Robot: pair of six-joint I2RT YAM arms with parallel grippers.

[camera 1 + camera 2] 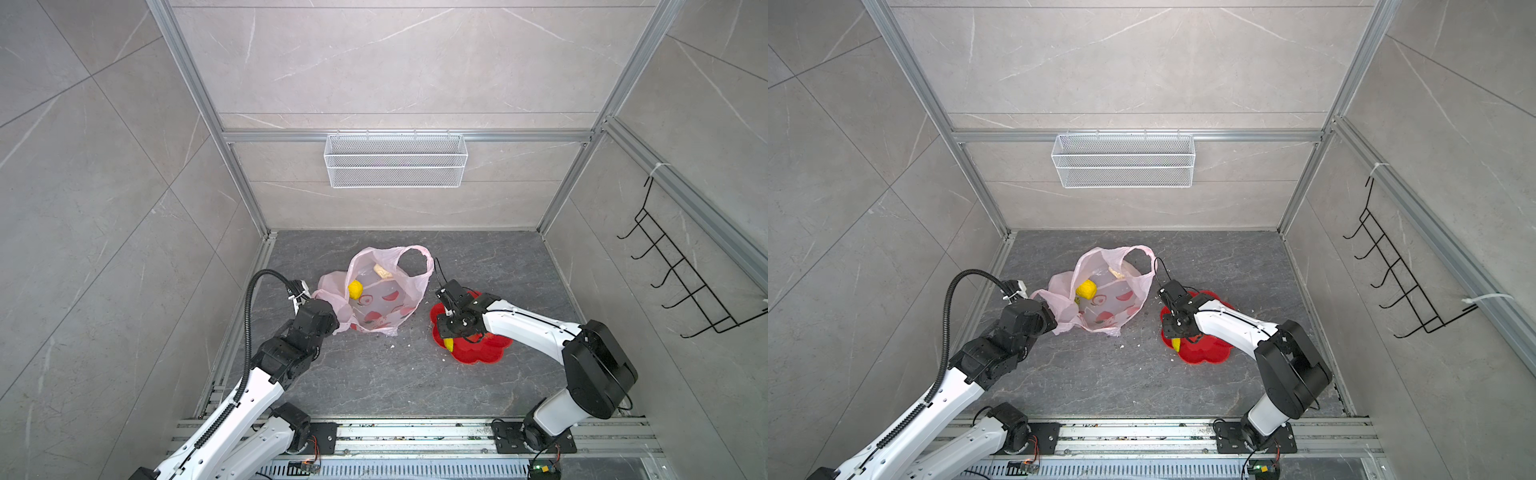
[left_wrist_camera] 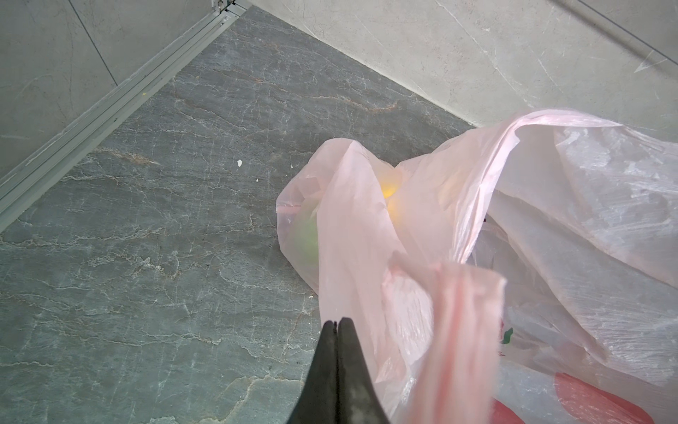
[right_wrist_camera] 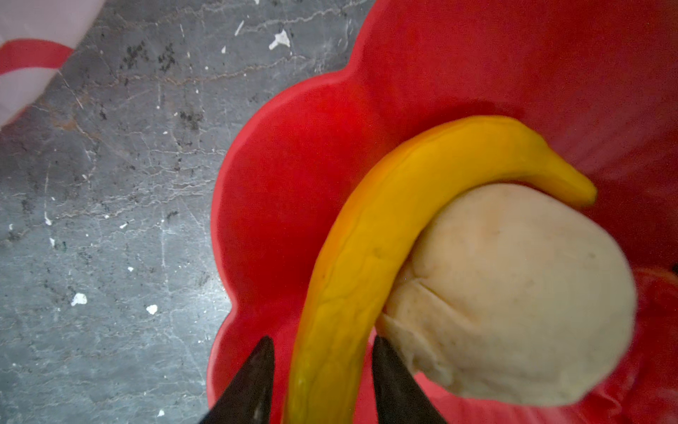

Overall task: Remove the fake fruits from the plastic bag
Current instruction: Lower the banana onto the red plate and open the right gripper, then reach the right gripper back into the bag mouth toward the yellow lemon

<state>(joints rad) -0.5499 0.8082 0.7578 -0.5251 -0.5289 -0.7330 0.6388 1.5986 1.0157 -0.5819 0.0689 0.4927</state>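
The pale-pink plastic bag [image 1: 386, 291] [image 1: 1113, 299] lies mouth up at the middle of the grey floor. In it I see a yellow lumpy fruit [image 1: 355, 289] [image 1: 1086, 289] and a beige piece [image 1: 382, 271]. A green ball [image 2: 306, 238] shows dimly through the film. My left gripper [image 2: 335, 323] is shut on the bag's left edge. The yellow banana [image 3: 385, 220] and a beige lumpy piece [image 3: 513, 293] rest in the red flower-shaped dish [image 1: 478, 353] [image 3: 293, 165]. My right gripper [image 3: 323, 339] is open, its fingers astride the banana with a gap on each side.
A white wire mesh basket [image 1: 395, 160] hangs on the back wall. A black hook rack [image 1: 681, 266] is fixed to the right wall. Aluminium rails run along the floor's left and front edges. White crumbs dot the floor between bag and dish.
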